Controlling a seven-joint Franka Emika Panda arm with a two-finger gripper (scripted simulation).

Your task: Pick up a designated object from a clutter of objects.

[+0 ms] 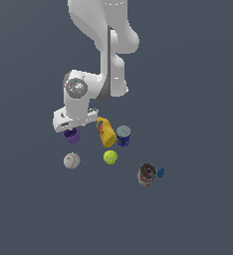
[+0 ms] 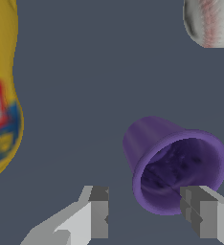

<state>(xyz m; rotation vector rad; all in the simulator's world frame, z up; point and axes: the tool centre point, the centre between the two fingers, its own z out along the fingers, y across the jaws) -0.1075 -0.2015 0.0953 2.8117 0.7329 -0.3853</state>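
- Closest in the wrist view, the robot's two pale grey, dark-tipped fingers [image 2: 150, 210] are standing wide apart and gripping nothing.
- The small round purple plastic cup [image 2: 173, 162] is standing upright just beyond those fingers, showing its dark hollow inside. One fingertip [image 2: 196, 206] is overlapping the cup's rim, while the other is standing clear of it to the side; whether the first is touching the cup cannot be told.
- In the exterior view, the white hand of the arm is hovering directly over the purple cup [image 1: 71, 135], which is sitting on the dark grey tabletop [image 1: 198, 99] at the exterior view's left end of the clutter.
- Near the cup, the white leather baseball with red stitching [image 1: 71, 160] is resting apart from it.
- A yellow plastic bottle with a red and blue label [image 1: 106, 132] is lying tilted on the cup's other side, just beside an upright blue-and-white can [image 1: 123, 136].
- A yellow-green fuzzy tennis ball [image 1: 110, 157] is sitting near the bottle's lower end.
- Farthest from the cup, towards the exterior view's right, a brown-topped can [image 1: 146, 174] is standing, with a tiny blue piece [image 1: 160, 173] just beside it.
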